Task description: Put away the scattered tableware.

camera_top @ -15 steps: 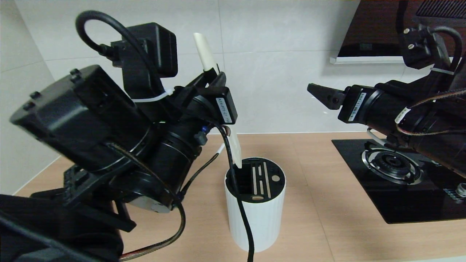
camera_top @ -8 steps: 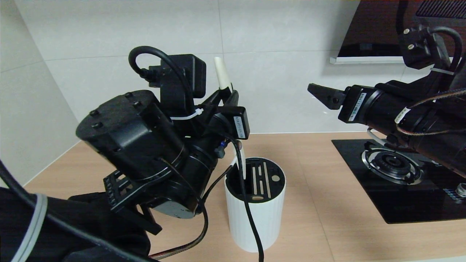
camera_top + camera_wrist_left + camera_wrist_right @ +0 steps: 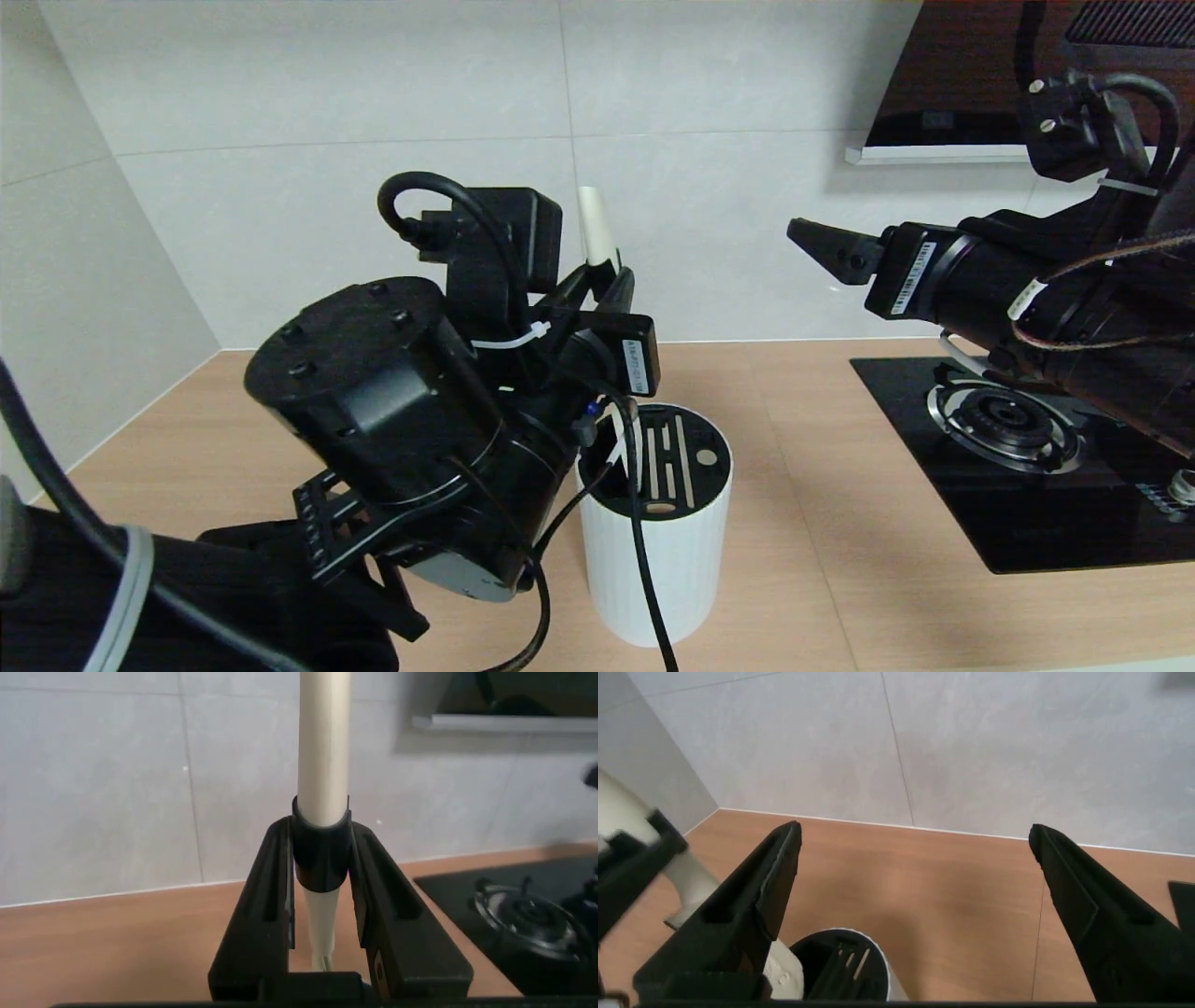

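Pale wood countertop, tiled wall behind. My left gripper clamps cream-handled utensil upright, tip just above white ribbed cylindrical holder; cable partly blocks my view there. Right gripper spread wide, aloft near black gas hob.

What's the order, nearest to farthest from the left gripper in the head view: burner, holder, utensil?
1. Utensil: clamped in the left gripper itself.
2. Holder: just below that gripper.
3. Burner: far off on the robot's right.
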### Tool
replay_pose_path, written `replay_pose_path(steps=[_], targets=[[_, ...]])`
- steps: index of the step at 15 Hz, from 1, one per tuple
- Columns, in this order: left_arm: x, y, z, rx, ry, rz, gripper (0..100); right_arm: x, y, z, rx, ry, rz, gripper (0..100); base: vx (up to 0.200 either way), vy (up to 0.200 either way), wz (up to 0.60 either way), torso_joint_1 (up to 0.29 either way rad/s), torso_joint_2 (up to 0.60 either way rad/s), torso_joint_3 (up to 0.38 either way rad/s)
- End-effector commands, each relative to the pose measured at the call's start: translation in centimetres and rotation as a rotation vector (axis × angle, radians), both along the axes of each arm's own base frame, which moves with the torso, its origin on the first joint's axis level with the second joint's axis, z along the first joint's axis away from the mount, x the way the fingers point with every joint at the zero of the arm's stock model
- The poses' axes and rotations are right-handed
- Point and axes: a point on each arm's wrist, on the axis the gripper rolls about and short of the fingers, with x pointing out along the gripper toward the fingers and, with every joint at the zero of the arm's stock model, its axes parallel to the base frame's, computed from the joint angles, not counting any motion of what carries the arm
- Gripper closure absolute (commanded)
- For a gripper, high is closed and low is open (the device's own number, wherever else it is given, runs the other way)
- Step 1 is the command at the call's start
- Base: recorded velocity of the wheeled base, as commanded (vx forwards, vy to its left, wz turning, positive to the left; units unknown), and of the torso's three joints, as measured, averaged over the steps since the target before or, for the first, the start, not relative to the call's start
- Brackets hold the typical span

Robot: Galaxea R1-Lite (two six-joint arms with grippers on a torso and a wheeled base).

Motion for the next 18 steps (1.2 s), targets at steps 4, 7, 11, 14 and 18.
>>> replay_pose_path(steps=[4,7,11,14,18], targets=[[0.1,-0.8,-2.0,0.018,0.051,-0.018,100,0.2,0.2,-0.2,-0.004,0.006,0.0,0,0.0,0.0,0.0,0.0,0.0,0.0],[0.3,-1.1,-3.9,0.034,0.1,-0.025,100,0.3,0.0,-0.2,-0.005,0.006,-0.005,0,0.0,0.0,0.0,0.0,0.0,0.0],[0.6,-1.4,-5.9,0.054,0.152,-0.027,100,0.3,0.0,-0.2,-0.006,0.008,-0.005,0,0.0,0.0,0.0,0.0,0.0,0.0],[0.4,-1.2,-6.6,0.072,0.169,-0.03,100,0.3,0.1,-0.3,-0.01,0.013,-0.005,0,0.0,0.0,0.0,0.0,0.0,0.0],[0.6,-1.5,-8.3,0.116,0.208,-0.029,100,0.4,0.1,-0.4,-0.012,0.015,-0.005,0,0.0,0.0,0.0,0.0,0.0,0.0]])
